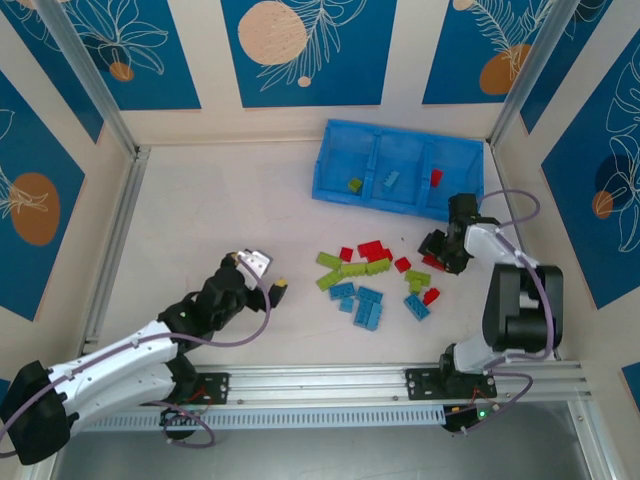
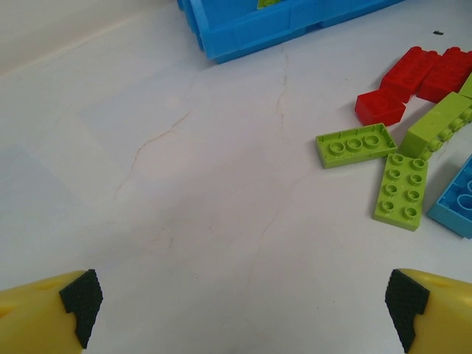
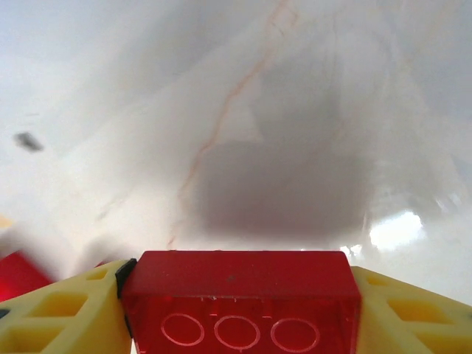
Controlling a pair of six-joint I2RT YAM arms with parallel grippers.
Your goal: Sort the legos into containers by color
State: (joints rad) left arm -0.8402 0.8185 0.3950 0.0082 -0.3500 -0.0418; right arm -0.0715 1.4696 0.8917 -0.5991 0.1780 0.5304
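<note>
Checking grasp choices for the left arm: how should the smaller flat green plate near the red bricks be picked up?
Pinch the green plate across its two long edges, coming straight down. It lies flat and thin, with bare table along both long edges, while its right end sits close to a green brick.

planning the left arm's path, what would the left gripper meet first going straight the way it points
Likely the near wall of the blue tray, after bare table; the open left gripper points at it. The legos lie right of that line. Depth is uncertain.
</note>
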